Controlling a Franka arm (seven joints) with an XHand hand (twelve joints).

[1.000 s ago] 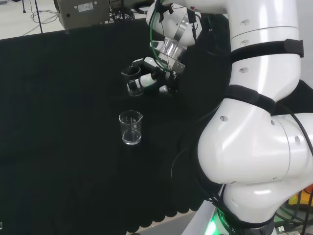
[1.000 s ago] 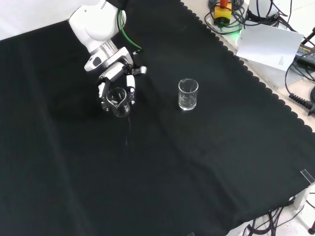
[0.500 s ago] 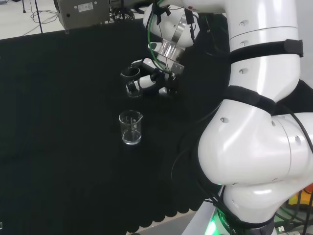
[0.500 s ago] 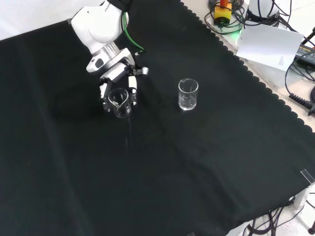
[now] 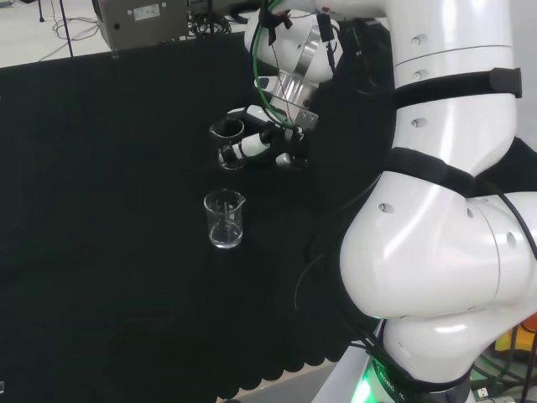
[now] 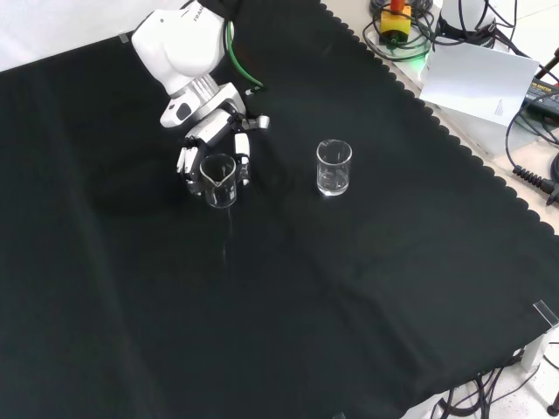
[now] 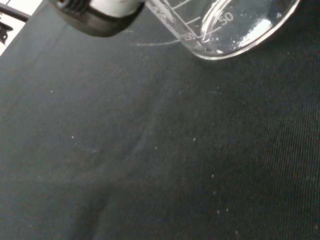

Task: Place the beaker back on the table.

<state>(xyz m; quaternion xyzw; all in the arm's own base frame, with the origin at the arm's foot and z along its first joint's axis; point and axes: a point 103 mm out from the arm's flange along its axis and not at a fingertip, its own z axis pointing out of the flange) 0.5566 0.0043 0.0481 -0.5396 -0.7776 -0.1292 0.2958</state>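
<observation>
The hand, at upper left of the front view, has its fingers curled around an upright beaker. A second beaker stands apart, right of it.

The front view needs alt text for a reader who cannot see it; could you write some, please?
The hand holds a clear beaker, fingers curled round it, low over the black cloth. A second clear beaker stands upright to its right, apart from it.

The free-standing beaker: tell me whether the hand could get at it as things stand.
Probably not yet: the hand is curled round another beaker. The free beaker stands apart on open cloth, nothing between.
</observation>
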